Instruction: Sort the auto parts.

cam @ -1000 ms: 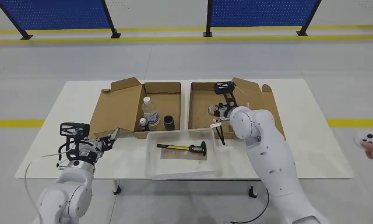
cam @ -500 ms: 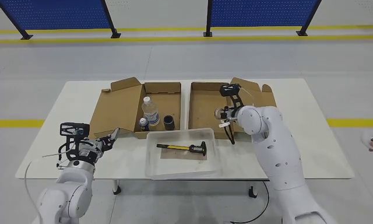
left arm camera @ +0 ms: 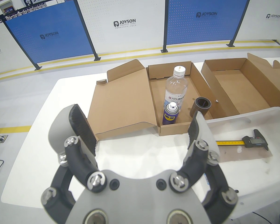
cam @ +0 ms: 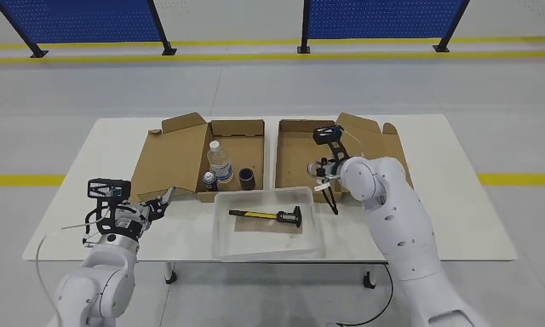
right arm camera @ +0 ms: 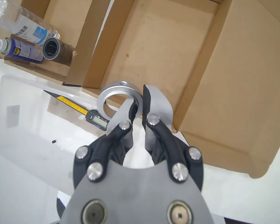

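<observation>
Item one, nearest you: your left gripper (cam: 166,199) sits well above the front left part of the bench (cam: 477,225), just short of the left box's open flap. Its jaws stand wide apart, and the pads (left arm camera: 82,127) have nothing between them.

Next out, at the front middle of the bench, you have a clear plastic tray (cam: 223,242). One caliper (cam: 268,215) lies flat in it over a brown patch. Its yellow rule points toward your left and its black display head toward your right.

Just past the tray's far right corner, your right gripper (right arm camera: 140,99) hangs above the near end of the right box (cam: 294,157). It is closed narrow on a silver metal ring (right arm camera: 117,86), one finger inside the ring and the other outside, pinching its wall. The ring is held roughly level and shows a small hole in its outer wall. This box's lid lies folded open to your right.

The left box (cam: 183,157) stands just beside the right one, with its lid open to your left. Three things stand upright and close together at its near end. A blue spray can (cam: 209,180) is nearest, with a clear bottle (cam: 220,159) with a white cap just behind it. A dark sleeve (cam: 246,178) stands to their right, bore upward.

Farthest out, beyond the bench, blue and white fence panels (cam: 383,8) stand behind a yellow floor line (cam: 255,59).
</observation>
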Controlling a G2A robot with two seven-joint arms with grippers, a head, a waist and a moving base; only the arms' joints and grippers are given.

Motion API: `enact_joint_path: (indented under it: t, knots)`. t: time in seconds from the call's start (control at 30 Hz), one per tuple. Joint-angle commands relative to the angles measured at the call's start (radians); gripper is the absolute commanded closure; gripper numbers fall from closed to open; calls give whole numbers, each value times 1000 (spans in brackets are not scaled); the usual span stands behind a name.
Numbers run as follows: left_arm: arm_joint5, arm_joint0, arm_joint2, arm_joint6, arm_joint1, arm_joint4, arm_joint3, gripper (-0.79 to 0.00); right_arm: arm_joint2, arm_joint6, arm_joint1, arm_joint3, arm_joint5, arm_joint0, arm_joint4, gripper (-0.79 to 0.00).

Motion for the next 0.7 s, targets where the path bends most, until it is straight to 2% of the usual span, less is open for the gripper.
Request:
enact_joint_path:
  t: [0.0, 0.3, 0.67]
  knots:
    - [0, 0, 0, 0, 0, 0, 0, -785, -16, -4, -3, 31, 4, 21, -10, 0]
    - [0, 0, 0, 0, 0, 0, 0, -785, -57, -63, -20, 244, 19, 140, 5, 0]
    - [0, 0, 0, 0, 0, 0, 0, -785, -109, -108, -53, 573, 44, 280, 55, 0]
